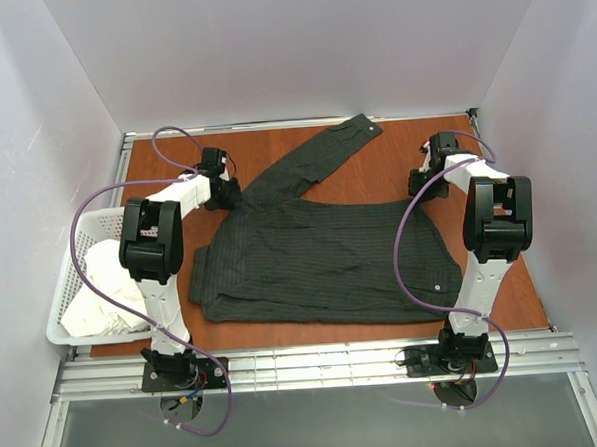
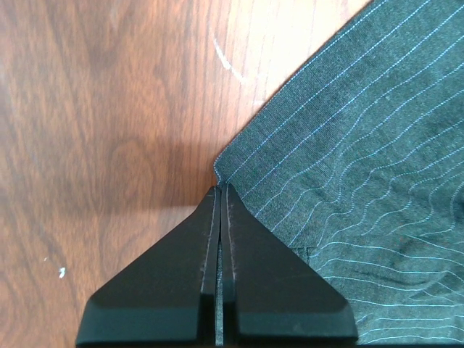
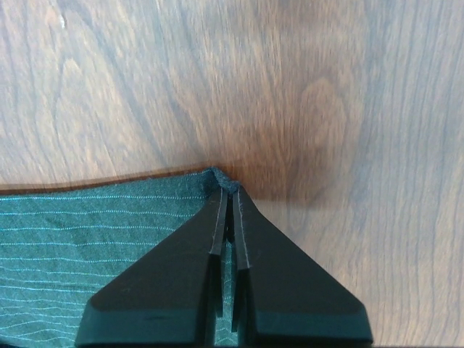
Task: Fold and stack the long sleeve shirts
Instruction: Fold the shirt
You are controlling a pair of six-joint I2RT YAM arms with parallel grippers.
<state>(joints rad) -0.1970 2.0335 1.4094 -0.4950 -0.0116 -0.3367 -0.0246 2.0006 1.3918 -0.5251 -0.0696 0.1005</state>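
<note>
The pinstriped shirt lies across the middle of the tabletop, one sleeve reaching the far edge, its far corners pinched by the left hand and right hand, with a white basket of pale cloth at the left edge.

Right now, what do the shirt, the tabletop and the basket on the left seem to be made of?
The shirt: thin soft cloth, matte charcoal with pale pinstripes; it wrinkles and drapes flat. The tabletop: reddish wood grain with a mild sheen, possibly laminate. The basket: white plastic, judging by its moulded lattice wall.
</note>
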